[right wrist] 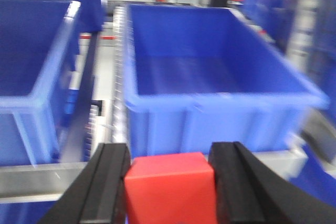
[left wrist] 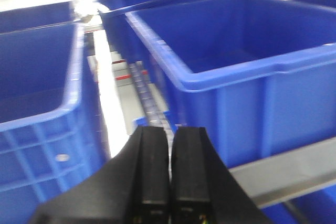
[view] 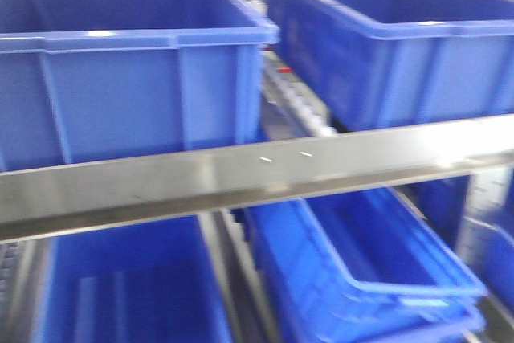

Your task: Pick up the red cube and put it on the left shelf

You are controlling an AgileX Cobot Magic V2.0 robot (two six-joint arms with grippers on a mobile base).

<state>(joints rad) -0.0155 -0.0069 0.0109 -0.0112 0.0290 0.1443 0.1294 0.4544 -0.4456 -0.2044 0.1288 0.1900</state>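
Now, red cube (right wrist: 170, 190): pinched between the two black fingers of the right gripper (right wrist: 172, 167), its flat top showing.
Right gripper: clamped on the cube's sides, facing a blue crate (right wrist: 210, 77) on the left shelf (view: 241, 174).
Left gripper (left wrist: 169, 148): fingers pressed together (only a thin seam between them), holding nothing.
Left shelf: silver front rail under two crates, with more crates on the tier below.

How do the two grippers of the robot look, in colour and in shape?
Both look alike. The left gripper has two matte black jaws, blocky with flat inner faces, that widen downward into a flared black base. The right gripper has the same thick black jaws with squared tips. No cables or markings can be made out.
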